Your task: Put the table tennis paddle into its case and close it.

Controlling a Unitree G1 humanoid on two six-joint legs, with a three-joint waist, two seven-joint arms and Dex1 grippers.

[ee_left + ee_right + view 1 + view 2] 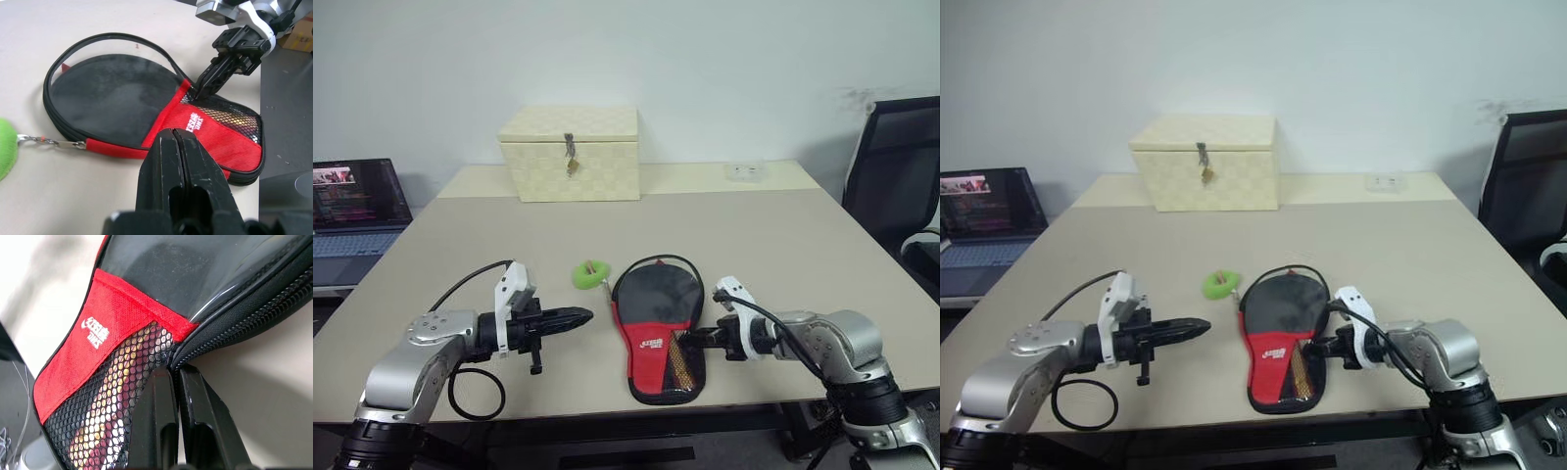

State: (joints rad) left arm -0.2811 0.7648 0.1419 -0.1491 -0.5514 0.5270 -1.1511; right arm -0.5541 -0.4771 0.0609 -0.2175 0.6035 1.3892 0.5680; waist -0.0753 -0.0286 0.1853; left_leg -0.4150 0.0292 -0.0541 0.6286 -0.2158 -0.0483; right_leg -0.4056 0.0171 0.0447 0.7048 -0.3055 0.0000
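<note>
The black fabric case (pixel 651 345) lies flat near the table's front edge, its red logo panel and mesh pocket toward me. The table tennis paddle is inside it: its black face (pixel 658 292) shows in the round part and its wooden handle (pixel 681 370) shows behind the mesh. A green pull tag (pixel 591 274) lies on the table at the case's left. My left gripper (pixel 585 315) is shut and empty, just left of the case and pointing at it. My right gripper (pixel 690 339) is shut, its tips against the zipper edge (pixel 230 328) on the case's right side.
A cream checkered box (pixel 573 154) with a latch stands at the back of the table. An open laptop (pixel 352 211) sits off the left side and a black chair (pixel 901 166) off the right. A small white item (pixel 744 171) lies at the back right.
</note>
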